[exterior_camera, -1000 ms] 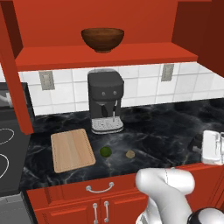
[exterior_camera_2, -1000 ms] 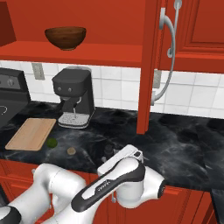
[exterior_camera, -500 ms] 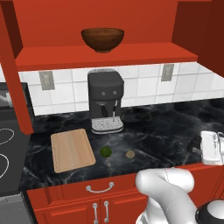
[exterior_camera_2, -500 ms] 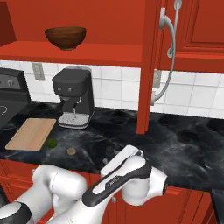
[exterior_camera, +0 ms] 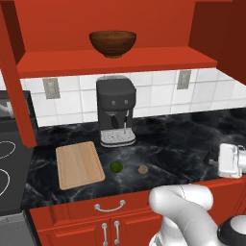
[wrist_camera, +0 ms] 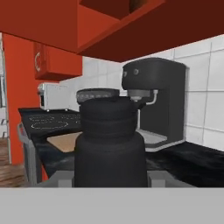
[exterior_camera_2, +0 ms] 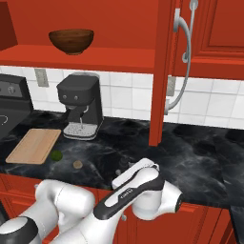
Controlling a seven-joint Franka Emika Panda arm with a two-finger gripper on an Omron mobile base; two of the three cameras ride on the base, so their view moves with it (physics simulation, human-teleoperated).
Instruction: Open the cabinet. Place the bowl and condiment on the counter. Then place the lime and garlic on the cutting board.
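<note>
**Shaker pinched in the end effector, low at the right of the counter**

In the hand view I see the condiment shaker (wrist_camera: 109,144) dead centre and very close, a dark cylinder with a narrower cap. The end effector (wrist_camera: 109,177) is pinching it, with a grey fingertip (wrist_camera: 61,178) pressed against each side of its base. In the left base view the same pair sits at the right edge of the frame, just above the black marble counter (exterior_camera: 182,144). I cannot tell whether the shaker's base touches the surface.

The brown bowl (exterior_camera: 112,43) stands upright on the shelf of the red wall cabinet (exterior_camera: 115,62), at the top centre. The cabinet is open: in the right base view one door (exterior_camera_2: 162,71) stands edge-on towards me, its long silver handle (exterior_camera_2: 183,57) curving off it.

Below the shelf the coffee machine (exterior_camera: 116,110) stands against the tiled wall. In front of it, the lime (exterior_camera: 116,166) and the garlic (exterior_camera: 142,169) lie on the counter, near each other but apart. Both are off the cutting board (exterior_camera: 79,164); the lime is just beside its right edge. The stove (exterior_camera: 7,168) fills the lower left of the frame.
</note>
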